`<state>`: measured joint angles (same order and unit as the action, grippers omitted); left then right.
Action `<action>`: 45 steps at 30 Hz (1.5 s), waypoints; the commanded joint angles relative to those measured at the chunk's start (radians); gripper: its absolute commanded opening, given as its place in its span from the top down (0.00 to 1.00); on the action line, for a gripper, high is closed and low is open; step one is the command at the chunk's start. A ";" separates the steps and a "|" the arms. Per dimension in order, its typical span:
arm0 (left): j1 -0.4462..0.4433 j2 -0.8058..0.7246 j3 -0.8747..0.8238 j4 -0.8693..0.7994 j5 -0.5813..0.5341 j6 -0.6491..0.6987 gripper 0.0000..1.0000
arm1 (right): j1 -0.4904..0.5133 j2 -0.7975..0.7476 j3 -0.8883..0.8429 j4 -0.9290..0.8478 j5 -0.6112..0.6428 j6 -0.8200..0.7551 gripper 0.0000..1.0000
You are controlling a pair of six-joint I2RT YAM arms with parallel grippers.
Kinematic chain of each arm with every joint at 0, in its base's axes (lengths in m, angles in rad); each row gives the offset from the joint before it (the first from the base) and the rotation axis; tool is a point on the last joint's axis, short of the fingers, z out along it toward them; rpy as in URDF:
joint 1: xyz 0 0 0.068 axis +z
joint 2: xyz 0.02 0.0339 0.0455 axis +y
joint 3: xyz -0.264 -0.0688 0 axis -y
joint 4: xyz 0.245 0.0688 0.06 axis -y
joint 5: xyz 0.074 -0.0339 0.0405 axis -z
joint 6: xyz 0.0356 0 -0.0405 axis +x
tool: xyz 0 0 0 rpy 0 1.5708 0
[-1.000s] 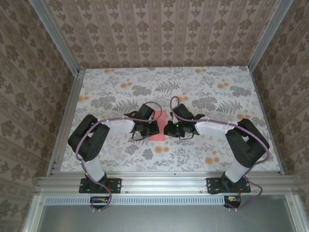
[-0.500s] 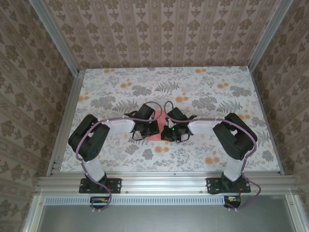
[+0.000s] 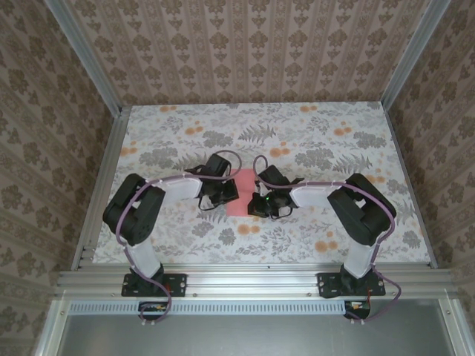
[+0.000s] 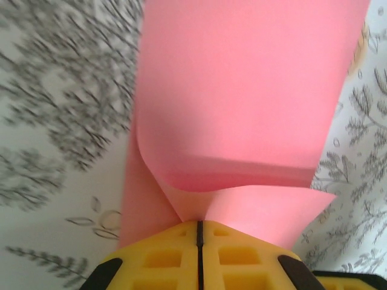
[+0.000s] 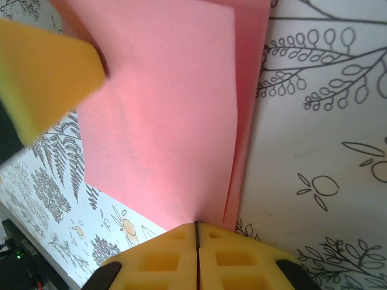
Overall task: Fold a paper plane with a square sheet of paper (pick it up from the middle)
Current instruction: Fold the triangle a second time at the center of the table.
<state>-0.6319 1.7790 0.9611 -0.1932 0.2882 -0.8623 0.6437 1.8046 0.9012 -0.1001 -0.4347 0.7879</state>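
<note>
- Left arm (image 3: 141, 211): elbow bent outward, wrist turned inward.
- Left gripper (image 4: 198, 232): pads pinched together on one edge of the paper plane (image 4: 242, 90). Its wrist view shows a curled upper flap.
- Paper plane: pink, at the centre of the table (image 3: 334, 222). From above it reads as a flat strip.
- Right gripper (image 5: 196, 235): clamped on the opposite edge. Its wrist view shows stacked layers.
- Right arm (image 3: 367, 211): mirrors the left.

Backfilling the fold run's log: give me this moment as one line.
left pincer: shut on pink paper | right pincer: shut on pink paper | fold: doubled over, no dart yet
</note>
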 commanded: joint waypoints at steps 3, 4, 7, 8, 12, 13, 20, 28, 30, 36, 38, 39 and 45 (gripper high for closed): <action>0.050 0.043 0.038 -0.044 -0.049 0.042 0.92 | -0.006 0.029 -0.059 -0.110 0.059 -0.006 0.91; 0.056 0.043 0.042 -0.050 -0.057 0.046 0.91 | -0.006 0.028 -0.061 -0.110 0.058 -0.004 0.91; 0.067 0.030 0.062 -0.066 -0.067 0.067 0.91 | -0.004 0.027 -0.058 -0.111 0.058 -0.003 0.91; 0.066 0.020 0.070 -0.069 -0.067 0.077 0.91 | -0.004 0.029 -0.057 -0.111 0.059 -0.003 0.91; 0.025 -0.027 0.100 -0.084 -0.052 0.133 0.88 | -0.004 0.030 -0.056 -0.111 0.058 0.000 0.91; 0.006 -0.036 0.107 -0.093 -0.059 0.143 0.88 | -0.003 0.030 -0.055 -0.111 0.058 0.001 0.91; -0.112 -0.062 0.072 -0.065 -0.092 0.083 0.87 | -0.003 0.037 -0.057 -0.108 0.056 0.006 0.91; -0.128 -0.020 0.029 -0.025 -0.064 0.020 0.91 | -0.003 0.041 -0.072 -0.083 0.050 0.021 0.92; -0.125 -0.009 0.022 -0.004 -0.045 0.006 0.91 | -0.003 0.042 -0.076 -0.079 0.049 0.026 0.92; -0.111 0.027 -0.010 0.049 -0.003 -0.045 0.92 | -0.003 0.043 -0.079 -0.077 0.048 0.033 0.92; -0.102 0.038 -0.012 0.046 0.004 -0.045 0.92 | -0.003 0.045 -0.078 -0.083 0.050 0.032 0.92; -0.094 0.043 -0.012 0.041 0.005 -0.044 0.92 | -0.003 0.047 -0.076 -0.088 0.052 0.033 0.92; -0.010 0.036 -0.038 0.019 0.003 -0.019 0.92 | 0.000 0.085 -0.035 -0.221 0.104 0.004 0.92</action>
<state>-0.6952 1.7985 0.9527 -0.1444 0.3336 -0.8833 0.6384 1.8114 0.9005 -0.0963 -0.4484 0.8070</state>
